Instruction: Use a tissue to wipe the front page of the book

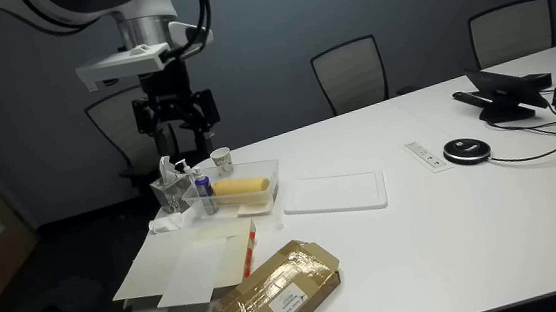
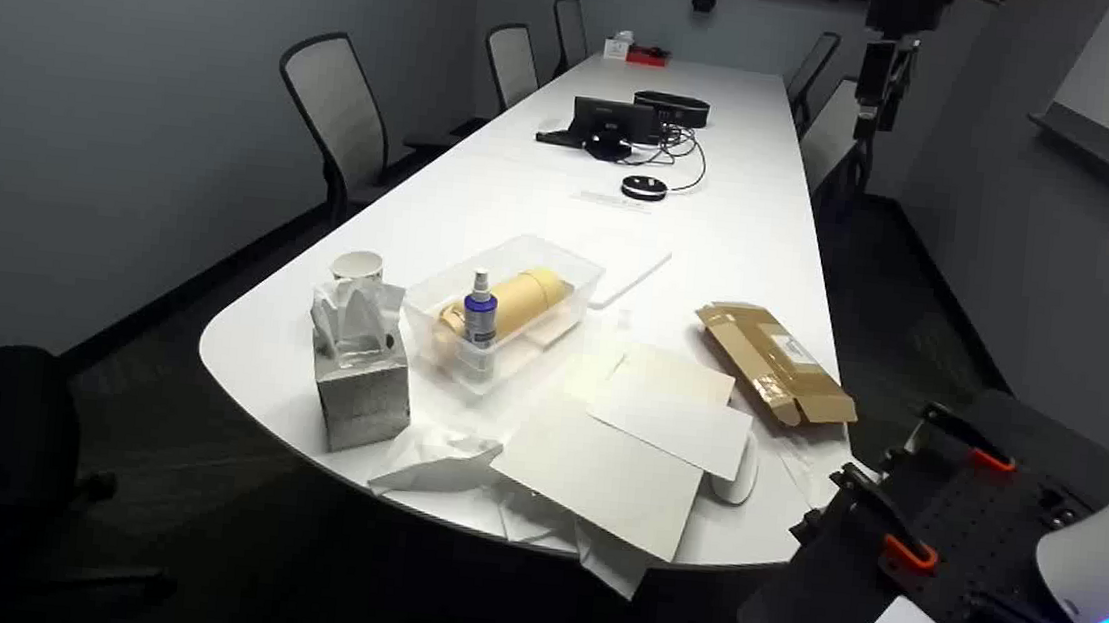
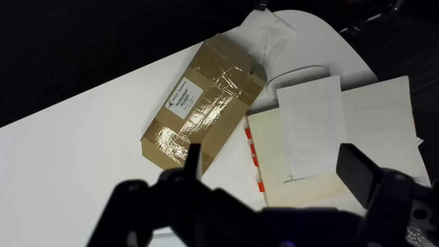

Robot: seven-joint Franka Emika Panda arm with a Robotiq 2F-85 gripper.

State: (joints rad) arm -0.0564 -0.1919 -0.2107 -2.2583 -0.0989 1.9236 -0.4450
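Gripper [image 3: 272,163] released, fingers [image 3: 357,175] spread wide, up over the table [image 1: 442,241]. Book [image 3: 269,147] lies open there, orange tabs [image 3: 253,149] along one edge, white sheet [image 3: 310,127] across it. Brown taped box [image 3: 205,106] sits just beside. Tissue [image 2: 431,461] lies crumpled on the table, between book and tissue box [image 2: 364,403]. Clear bin [image 2: 564,258] nearby holds a yellow cylinder [image 2: 520,304] and a pump bottle [image 2: 481,317].

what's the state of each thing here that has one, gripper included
Gripper: open, empty.
Book: open, white sheet across it.
Tissue: crumpled, beside the tissue box.
Tissue box: upright.
Clear bin: open-topped.
Yellow bottle: lying in the bin.
Blue spray bottle: upright in the bin.
Paper cup: upright.
Cardboard package: taped, lying flat.
White pad: lying flat.
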